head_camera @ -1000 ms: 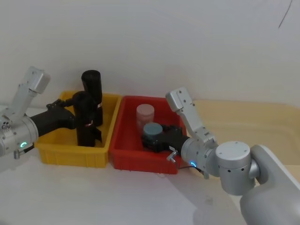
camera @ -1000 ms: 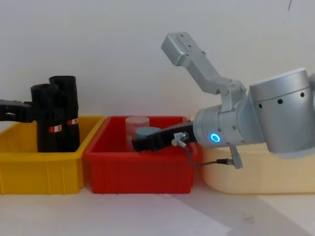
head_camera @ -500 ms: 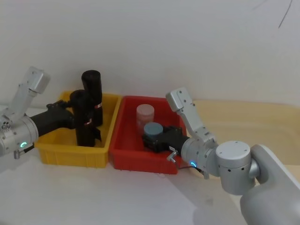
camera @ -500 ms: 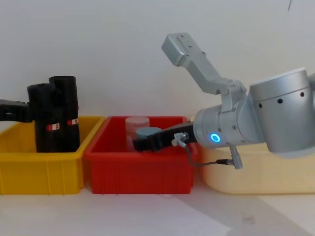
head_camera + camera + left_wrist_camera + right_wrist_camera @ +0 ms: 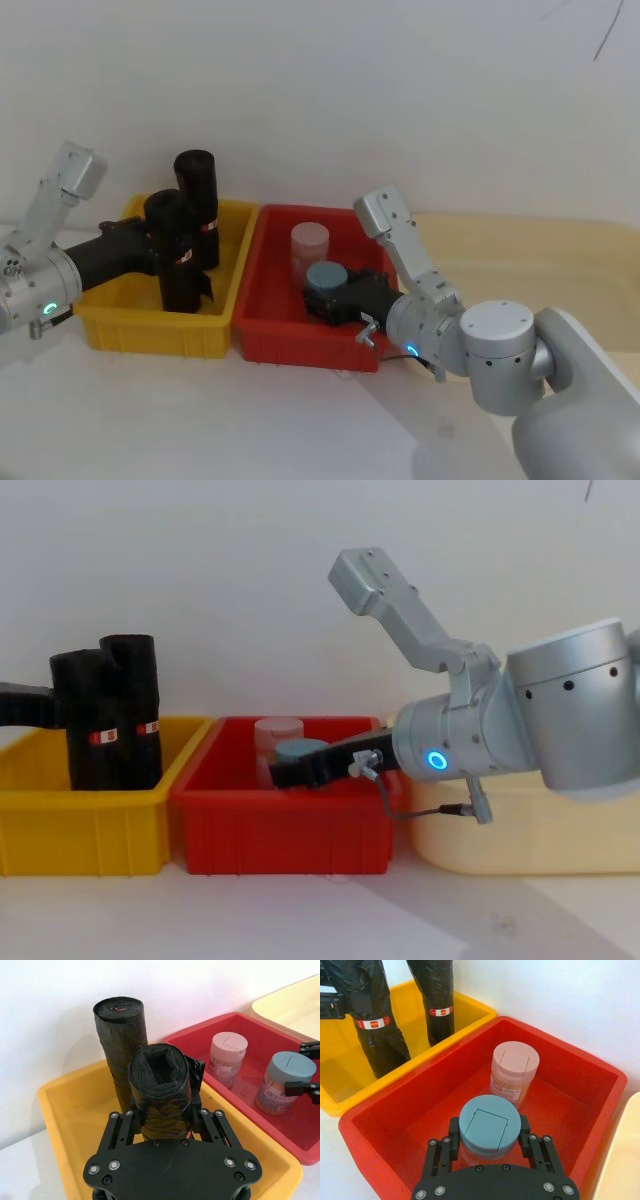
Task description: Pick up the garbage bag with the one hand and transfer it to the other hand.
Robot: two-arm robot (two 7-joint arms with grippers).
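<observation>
The garbage bag is a black roll with a red-and-white band, upright and raised a little inside the yellow bin. My left gripper, on the green-lit arm, is shut on its upper half; in the left wrist view the fingers clamp the garbage bag from both sides. In the chest view the garbage bag stands in front of a second roll. My right gripper, on the blue-lit arm, sits low in the red bin, shut on a clear jar with a grey-blue lid.
A second black roll stands at the back of the yellow bin. A pink-lidded jar stands in the red bin behind the grey-blue one. A cream tray lies to the right, behind the right arm.
The left gripper has lifted the garbage bag slightly and drawn it a little to the left, away from the second roll. The right arm has not moved.
</observation>
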